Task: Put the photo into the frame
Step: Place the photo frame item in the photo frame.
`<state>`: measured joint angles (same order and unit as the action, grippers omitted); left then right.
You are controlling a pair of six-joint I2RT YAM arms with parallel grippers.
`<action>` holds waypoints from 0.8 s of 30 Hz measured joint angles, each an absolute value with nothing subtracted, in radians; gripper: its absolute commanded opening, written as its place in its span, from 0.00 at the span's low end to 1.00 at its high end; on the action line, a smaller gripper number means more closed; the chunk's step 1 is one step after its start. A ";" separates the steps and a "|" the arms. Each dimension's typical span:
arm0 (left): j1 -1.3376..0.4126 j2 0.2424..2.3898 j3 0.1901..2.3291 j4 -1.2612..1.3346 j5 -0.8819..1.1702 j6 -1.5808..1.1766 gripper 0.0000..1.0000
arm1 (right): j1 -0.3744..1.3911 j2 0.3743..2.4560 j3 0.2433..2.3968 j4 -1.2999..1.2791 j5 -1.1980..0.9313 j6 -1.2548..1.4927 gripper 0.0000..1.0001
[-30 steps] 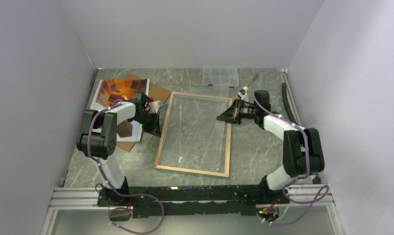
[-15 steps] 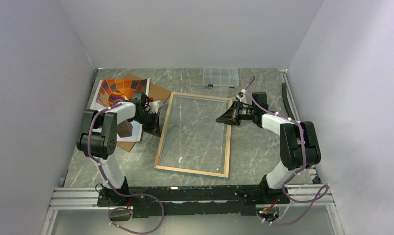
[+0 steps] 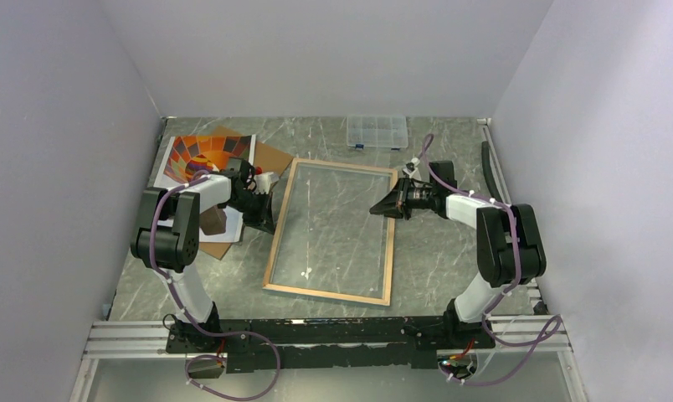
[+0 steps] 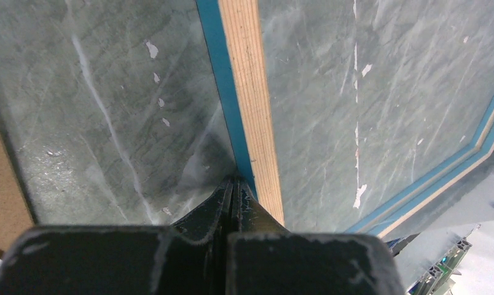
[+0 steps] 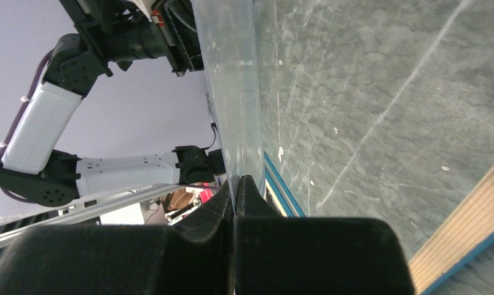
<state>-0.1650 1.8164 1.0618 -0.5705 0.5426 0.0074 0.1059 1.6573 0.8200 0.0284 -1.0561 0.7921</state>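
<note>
Top view, table surface grey marbled stone, white veining, small pale flecks.

- Clear plastic compartment box: 12 to 1 o'clock, flat, close to the far wall, apart from everything else.
- Brown backing board: 10 o'clock, flat, mostly covered; one corner and a near edge show. Left wrist view catches a tan sliver of it at 8 o'clock.
- Black strip: 2 o'clock, along the right table edge.
- Aluminium rail: 6 o'clock, spans the near edge.
- Plain lilac-grey walls on three sides.
</note>
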 measured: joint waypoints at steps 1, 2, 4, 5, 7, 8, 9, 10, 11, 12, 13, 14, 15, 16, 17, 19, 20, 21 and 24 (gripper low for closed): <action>-0.165 1.816 1.061 -0.569 0.544 0.007 0.03 | 0.105 1.663 0.820 0.021 -1.054 0.787 0.00; -0.165 1.816 1.060 -0.569 0.544 0.007 0.03 | 0.105 1.668 0.820 0.015 -1.051 0.783 0.00; -0.164 1.816 1.060 -0.569 0.545 0.007 0.03 | 0.102 1.682 0.820 0.000 -1.042 0.771 0.00; -0.163 1.816 1.060 -0.569 0.545 0.007 0.03 | 0.101 1.689 0.820 -0.008 -1.037 0.765 0.00; -0.163 1.816 1.060 -0.568 0.546 0.007 0.03 | 0.099 1.703 0.820 -0.026 -1.025 0.751 0.00; -0.163 1.816 1.060 -0.568 0.546 0.007 0.03 | 0.099 1.710 0.820 -0.036 -1.019 0.743 0.00; -0.163 1.816 1.060 -0.568 0.546 0.007 0.03 | 0.099 1.716 0.820 -0.046 -1.013 0.737 0.00; -0.163 1.816 1.060 -0.568 0.546 0.008 0.03 | 0.099 1.721 0.820 -0.057 -1.008 0.731 0.00; -0.163 1.816 1.060 -0.567 0.546 0.008 0.03 | 0.099 1.724 0.820 -0.065 -1.003 0.726 0.00; -0.163 1.816 1.060 -0.567 0.546 0.008 0.03 | 0.099 1.727 0.820 -0.072 -1.001 0.721 0.00; -0.163 1.816 1.060 -0.568 0.546 0.008 0.03 | 0.099 1.729 0.820 -0.080 -0.997 0.715 0.00; -0.163 1.816 1.060 -0.567 0.547 0.007 0.03 | 0.099 1.730 0.820 -0.088 -0.995 0.709 0.00; -0.163 1.816 1.059 -0.567 0.548 0.007 0.03 | 0.099 1.730 0.820 -0.097 -0.992 0.703 0.00; -0.163 1.816 1.058 -0.566 0.549 0.007 0.03 | 0.099 1.730 0.820 -0.106 -0.986 0.697 0.00; -0.163 1.816 1.058 -0.565 0.551 0.008 0.03 | 0.099 1.730 0.820 -0.116 -0.979 0.690 0.00; -0.163 1.816 1.055 -0.562 0.554 0.007 0.03 | 0.099 1.730 0.820 -0.127 -0.970 0.687 0.00; -0.162 1.815 1.054 -0.561 0.555 0.007 0.03 | 0.099 1.730 0.819 -0.128 -0.968 0.687 0.00; -0.162 1.815 1.054 -0.560 0.556 0.007 0.03 | 0.100 1.730 0.818 -0.126 -0.967 0.688 0.00; -0.162 1.814 1.053 -0.560 0.556 0.008 0.03 | 0.100 1.730 0.808 -0.106 -0.967 0.701 0.00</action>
<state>-0.1623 1.8145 1.0534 -0.5598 0.5564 0.0078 0.0998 1.7298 0.8082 -0.1059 -0.9668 0.7013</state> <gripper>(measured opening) 0.032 0.013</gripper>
